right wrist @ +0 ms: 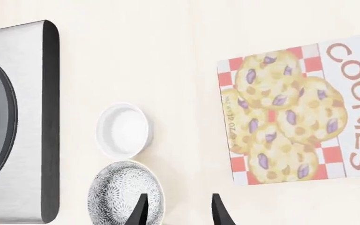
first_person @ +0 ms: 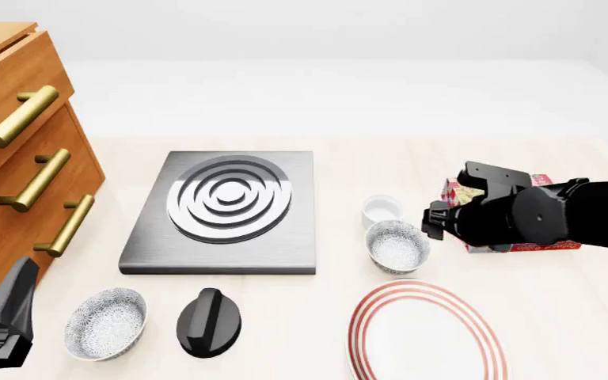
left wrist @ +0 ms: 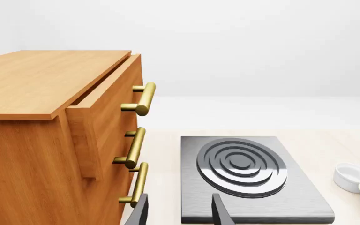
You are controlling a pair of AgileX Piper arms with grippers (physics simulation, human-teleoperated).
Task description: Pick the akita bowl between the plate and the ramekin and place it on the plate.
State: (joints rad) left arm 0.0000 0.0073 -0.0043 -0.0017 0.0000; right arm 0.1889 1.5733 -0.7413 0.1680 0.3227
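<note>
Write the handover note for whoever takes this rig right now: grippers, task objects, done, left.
Right gripper: open, empty, hovering above the table beside the target bowl.
Left gripper: open, empty, parked near the wooden drawer cabinet.
Target grey speckled akita bowl sits on the table between the small plain white ramekin and the red-ringed white plate.
A look-alike speckled bowl sits front left; ignore it.
Done: approach only.
Left: grasp, lift, place on plate.
</note>
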